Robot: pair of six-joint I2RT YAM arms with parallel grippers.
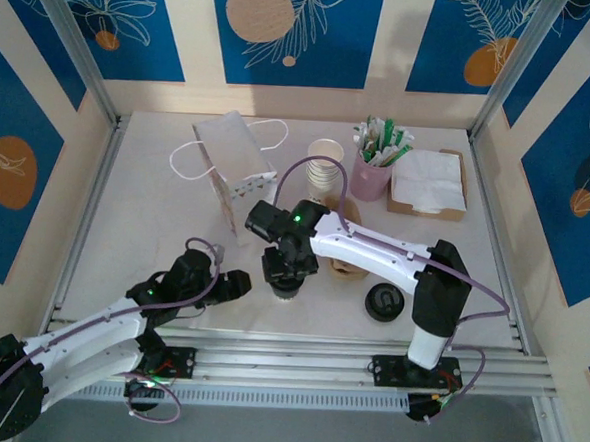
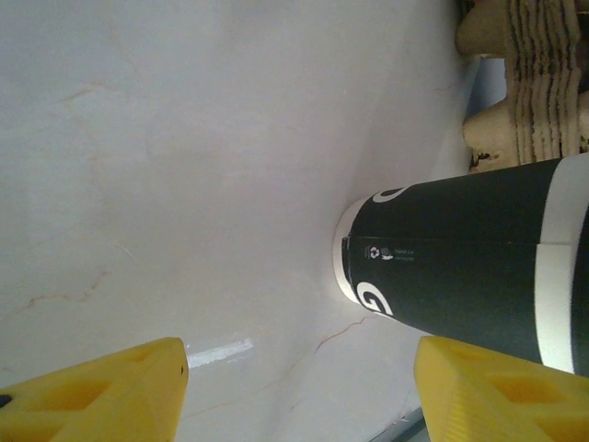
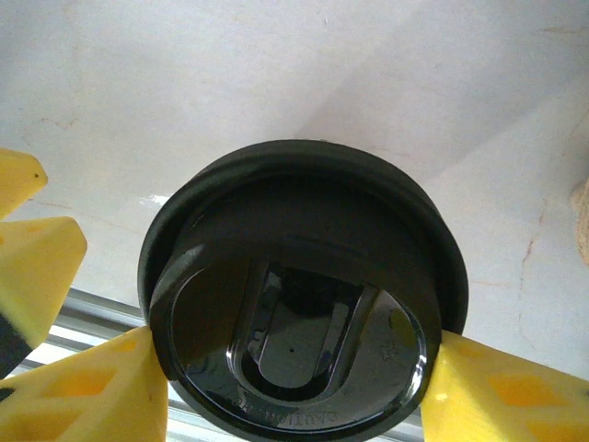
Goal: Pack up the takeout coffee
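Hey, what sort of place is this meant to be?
Likely a mock coffee-shop takeout counter, going by the stack of paper cups, the pink cup of wrapped stirrers or straws, the tray of napkins and the white paper bag.

takeout coffee (image 3: 294,304): 1 | paper bag (image 1: 234,157): 1 | white cup stack (image 1: 325,165): 1 | pink holder (image 1: 372,176): 1 | napkin box (image 1: 429,184): 1

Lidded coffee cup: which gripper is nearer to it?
Right. The right gripper straddles the cup from above, fingers at either side of its black lid. The left gripper stands open beside the cup, short of it.
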